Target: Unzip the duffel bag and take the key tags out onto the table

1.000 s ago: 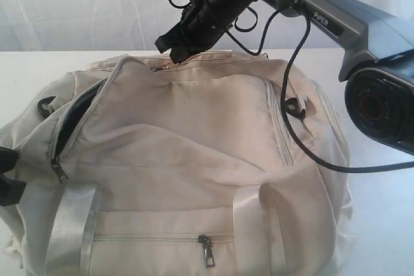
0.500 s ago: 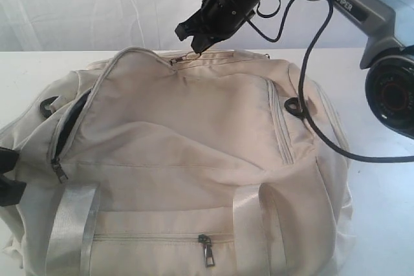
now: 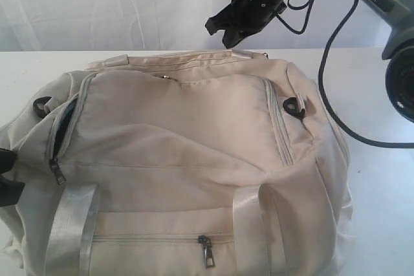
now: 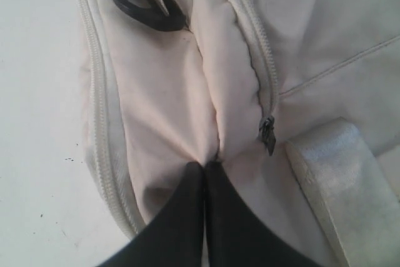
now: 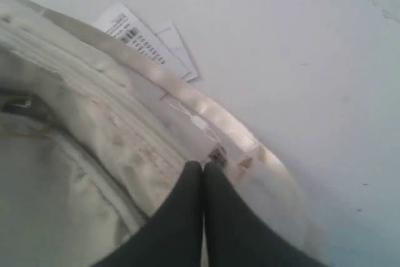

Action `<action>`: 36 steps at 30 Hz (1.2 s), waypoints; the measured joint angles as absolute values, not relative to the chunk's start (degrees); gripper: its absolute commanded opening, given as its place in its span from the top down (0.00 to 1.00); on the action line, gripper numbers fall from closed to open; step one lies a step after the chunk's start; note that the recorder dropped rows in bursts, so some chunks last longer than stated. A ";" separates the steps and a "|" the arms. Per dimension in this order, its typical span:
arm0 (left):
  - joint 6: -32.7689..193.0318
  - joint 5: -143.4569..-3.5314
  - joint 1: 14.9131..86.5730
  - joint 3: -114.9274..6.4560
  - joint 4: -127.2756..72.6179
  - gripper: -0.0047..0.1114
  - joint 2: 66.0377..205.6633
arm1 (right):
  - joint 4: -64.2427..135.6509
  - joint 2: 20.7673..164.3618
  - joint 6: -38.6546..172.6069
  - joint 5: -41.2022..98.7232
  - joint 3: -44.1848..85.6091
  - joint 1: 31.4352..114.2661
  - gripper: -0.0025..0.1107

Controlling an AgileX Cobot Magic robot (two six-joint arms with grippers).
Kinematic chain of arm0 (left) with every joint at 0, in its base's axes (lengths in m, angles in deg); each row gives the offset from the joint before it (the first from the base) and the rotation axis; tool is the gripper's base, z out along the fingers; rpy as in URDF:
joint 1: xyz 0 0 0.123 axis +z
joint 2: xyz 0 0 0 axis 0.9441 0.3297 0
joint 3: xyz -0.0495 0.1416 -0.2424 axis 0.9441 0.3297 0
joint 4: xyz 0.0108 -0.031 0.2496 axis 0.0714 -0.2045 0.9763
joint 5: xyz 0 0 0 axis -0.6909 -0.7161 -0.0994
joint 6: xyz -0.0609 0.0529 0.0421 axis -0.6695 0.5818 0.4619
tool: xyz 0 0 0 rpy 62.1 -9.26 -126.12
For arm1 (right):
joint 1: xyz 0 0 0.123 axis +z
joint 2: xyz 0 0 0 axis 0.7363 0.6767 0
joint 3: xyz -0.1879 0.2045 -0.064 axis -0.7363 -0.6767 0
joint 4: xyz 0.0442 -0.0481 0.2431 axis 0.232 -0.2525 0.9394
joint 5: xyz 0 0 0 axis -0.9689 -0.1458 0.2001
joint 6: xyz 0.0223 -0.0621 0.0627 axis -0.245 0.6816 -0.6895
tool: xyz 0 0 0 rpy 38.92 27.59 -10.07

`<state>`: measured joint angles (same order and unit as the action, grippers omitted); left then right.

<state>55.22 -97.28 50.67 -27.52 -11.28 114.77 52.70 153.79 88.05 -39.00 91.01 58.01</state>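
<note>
The cream duffel bag (image 3: 187, 147) fills the table (image 3: 381, 179). Its main zipper is open a short way at the left end, where dark lining (image 3: 63, 123) shows. My left gripper (image 4: 205, 164) is shut on a fold of the bag's fabric beside a grey zipper pull (image 4: 267, 136); it shows as a black shape (image 3: 8, 184) at the bag's left end. My right gripper (image 3: 226, 34) hangs shut above the bag's back edge, with nothing seen between its fingers (image 5: 187, 182). A small metal pull (image 3: 165, 77) lies on the bag's top. The key tags are hidden.
A white paper barcode label (image 5: 134, 32) lies on the table behind the bag. A black D-ring (image 3: 294, 106) sits at the bag's right end, another (image 4: 147, 4) near my left gripper. My right arm's cable (image 3: 336, 117) droops over the bag's right side. Webbing straps (image 3: 72, 224) run down the front.
My right gripper rose and moved right, away from the zipper pull on the bag's top. The lifted flap sank flat and the dark opening at the left narrowed. The left gripper stayed.
</note>
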 measured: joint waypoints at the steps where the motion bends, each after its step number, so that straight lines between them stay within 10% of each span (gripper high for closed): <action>1: 55.22 -97.28 50.67 -27.52 -11.28 0.96 114.77 | 55.12 153.79 89.22 -39.83 91.01 58.01 0.98; 10: 55.22 -97.15 50.67 -27.52 -11.28 0.96 114.77 | 76.02 154.08 112.97 -41.02 90.58 58.93 0.94; 17: 55.22 -97.15 50.67 -27.52 -11.28 0.96 114.77 | 71.46 154.57 126.30 -41.14 88.54 61.87 0.64; 36: 55.22 -96.82 50.67 -27.52 -11.49 0.96 114.77 | 66.19 158.33 128.33 -36.72 88.51 64.02 0.69</action>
<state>55.22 -96.82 50.67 -27.52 -11.49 114.77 66.19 158.33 128.33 -36.72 88.51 64.02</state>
